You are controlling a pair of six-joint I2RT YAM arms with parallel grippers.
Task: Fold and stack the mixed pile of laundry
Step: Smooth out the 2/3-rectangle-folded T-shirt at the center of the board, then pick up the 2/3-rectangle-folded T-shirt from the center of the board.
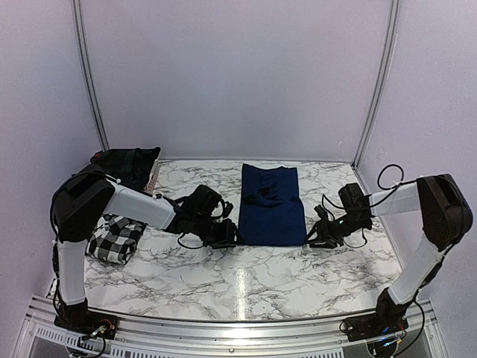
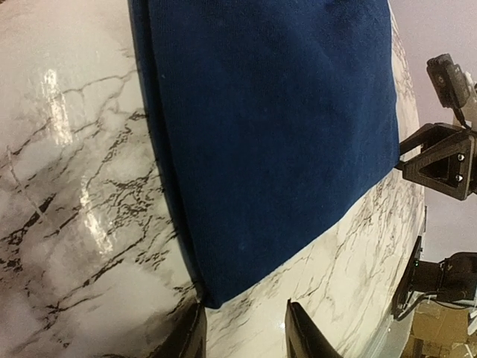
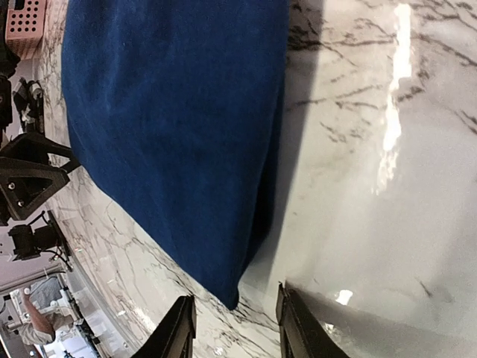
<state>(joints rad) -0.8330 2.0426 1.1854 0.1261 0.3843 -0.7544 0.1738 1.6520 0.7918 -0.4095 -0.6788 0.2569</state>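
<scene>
The navy T-shirt point(image 1: 272, 205) lies folded flat in the middle of the marble table point(image 1: 246, 283), long side running near to far. From overhead, the left gripper point(image 1: 227, 237) sits low at its near-left corner and the right gripper point(image 1: 317, 237) at its near-right corner, but finger spacing cannot be judged there.

The wrist views settle it. On each arm the fingers stand apart, bare marble between them. The shirt corner lies just ahead of the gap, so neither gripper has hold of the cloth.

Only the overhead view shows the rest of the laundry. A folded black-and-white checked shirt point(image 1: 115, 239) is at the left edge. A dark plaid garment point(image 1: 127, 164) is heaped in the far-left corner. Only the right wrist view shows a pink perforated basket point(image 3: 26, 22) clearly.
</scene>
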